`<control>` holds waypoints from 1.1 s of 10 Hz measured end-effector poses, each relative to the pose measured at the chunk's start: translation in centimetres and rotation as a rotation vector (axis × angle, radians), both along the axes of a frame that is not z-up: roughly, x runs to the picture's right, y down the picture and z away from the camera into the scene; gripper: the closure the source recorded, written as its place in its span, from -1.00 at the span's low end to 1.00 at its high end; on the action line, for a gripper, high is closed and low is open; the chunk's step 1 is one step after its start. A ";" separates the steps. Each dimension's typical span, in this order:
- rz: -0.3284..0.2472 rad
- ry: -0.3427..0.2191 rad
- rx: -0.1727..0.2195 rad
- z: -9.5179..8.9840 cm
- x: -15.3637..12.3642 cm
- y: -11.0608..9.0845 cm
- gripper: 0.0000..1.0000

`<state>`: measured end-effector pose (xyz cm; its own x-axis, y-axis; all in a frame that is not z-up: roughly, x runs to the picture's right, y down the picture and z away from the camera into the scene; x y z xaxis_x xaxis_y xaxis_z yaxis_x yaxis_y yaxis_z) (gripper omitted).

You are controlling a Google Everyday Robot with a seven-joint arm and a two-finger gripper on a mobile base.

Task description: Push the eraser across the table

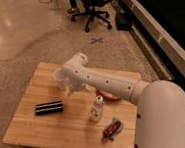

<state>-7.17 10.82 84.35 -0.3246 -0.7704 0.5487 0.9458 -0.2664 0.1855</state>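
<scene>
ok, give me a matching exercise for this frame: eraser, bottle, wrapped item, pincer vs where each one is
1 eraser
2 bottle
3 reddish wrapped item
4 pincer

a upright, middle of the table
b table's front corner, picture's right
c lying flat, picture's left
d over the far side, by the white cup

Pairs: 1-c, 2-a, 3-b, 4-d

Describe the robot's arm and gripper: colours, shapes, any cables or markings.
The arm is glossy white all over: a thick rounded segment near the camera narrows into a slimmer smooth tube ending in a rounded joint. No cables show, but small dark dots do. The gripper, at the arm's tip above the table's far half, looks equally pale; its shape is hard to tell.
</scene>
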 end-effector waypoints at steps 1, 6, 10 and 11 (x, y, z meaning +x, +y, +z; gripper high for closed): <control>-0.002 -0.004 -0.010 0.3 -0.2 0.8 -0.60; -0.017 -0.007 -0.050 1.7 -0.9 4.0 -0.60; -0.021 0.003 -0.059 2.7 -0.9 4.7 -0.60; -0.020 0.004 -0.062 2.9 -1.0 4.9 -0.60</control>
<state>-8.15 15.70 87.22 -0.3373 -0.7286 0.5961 0.9412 -0.2733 0.1986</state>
